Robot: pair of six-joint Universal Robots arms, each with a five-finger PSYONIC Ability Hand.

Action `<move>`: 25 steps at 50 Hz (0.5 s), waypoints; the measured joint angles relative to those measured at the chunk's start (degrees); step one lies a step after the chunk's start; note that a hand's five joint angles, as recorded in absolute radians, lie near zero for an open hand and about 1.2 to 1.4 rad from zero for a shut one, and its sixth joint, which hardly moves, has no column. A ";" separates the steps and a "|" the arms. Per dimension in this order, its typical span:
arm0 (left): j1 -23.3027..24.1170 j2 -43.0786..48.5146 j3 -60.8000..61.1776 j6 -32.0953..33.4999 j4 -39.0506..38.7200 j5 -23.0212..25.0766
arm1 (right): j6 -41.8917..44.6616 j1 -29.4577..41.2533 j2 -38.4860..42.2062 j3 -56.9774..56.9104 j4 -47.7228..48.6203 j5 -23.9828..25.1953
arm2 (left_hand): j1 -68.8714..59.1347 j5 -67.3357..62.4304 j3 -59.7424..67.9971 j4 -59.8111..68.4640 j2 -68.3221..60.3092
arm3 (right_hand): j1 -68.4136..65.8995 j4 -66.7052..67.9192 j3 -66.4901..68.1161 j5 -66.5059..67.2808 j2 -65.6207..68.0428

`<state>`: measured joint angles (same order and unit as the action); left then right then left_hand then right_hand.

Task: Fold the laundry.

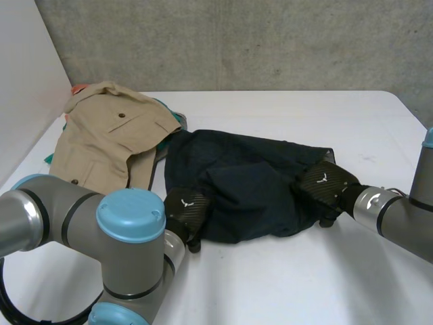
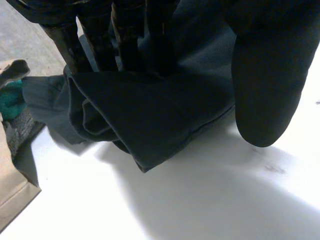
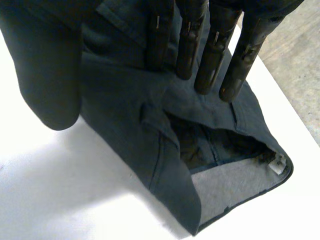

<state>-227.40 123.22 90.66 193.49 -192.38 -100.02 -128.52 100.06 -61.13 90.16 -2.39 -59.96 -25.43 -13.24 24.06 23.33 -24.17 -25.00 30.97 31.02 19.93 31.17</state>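
A dark navy garment (image 1: 243,183) lies crumpled in the middle of the white table (image 1: 304,284). My left hand (image 1: 186,210) is at its near left edge. In the left wrist view the straight fingers (image 2: 125,40) rest on a folded flap of the dark garment (image 2: 140,115), and the thumb (image 2: 265,75) stands apart over bare table. My right hand (image 1: 325,184) is at the garment's right edge. In the right wrist view its straight fingers (image 3: 200,45) lie over the dark garment (image 3: 130,120) near the open waistband (image 3: 235,175), thumb (image 3: 50,75) held off to the side.
A tan garment (image 1: 108,135) with buttoned pockets lies at the back left, over a bit of teal cloth (image 1: 172,112). A light wall (image 1: 27,68) stands along the table's left side. The left wrist view shows the tan garment (image 2: 10,190) and teal cloth (image 2: 10,100) beside the dark one.
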 measured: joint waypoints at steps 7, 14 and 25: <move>-0.06 2.47 -1.61 3.00 -3.83 -0.18 | -1.48 2.75 2.74 -1.42 2.12 -2.23 | -0.28 -1.58 1.10 1.46 -1.09 | -13.01 13.40 13.32 12.36 13.23; -0.14 4.07 -2.33 7.94 -7.10 -0.52 | -1.96 3.54 4.87 -3.70 2.14 -5.34 | -37.16 -36.77 36.15 37.43 -37.04 | -28.86 36.14 35.96 34.07 34.91; -1.74 0.75 -2.41 12.33 -10.06 -0.58 | -8.15 2.89 -0.22 -6.42 0.60 -9.83 | -38.99 -41.46 43.51 45.08 -43.78 | -29.67 37.00 36.97 34.66 35.46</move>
<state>-229.14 123.97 88.24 205.83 -202.44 -100.60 -136.67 102.95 -61.35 83.74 -1.79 -69.79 -64.42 -54.70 67.57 68.41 -67.95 -54.67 67.98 68.00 54.59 66.63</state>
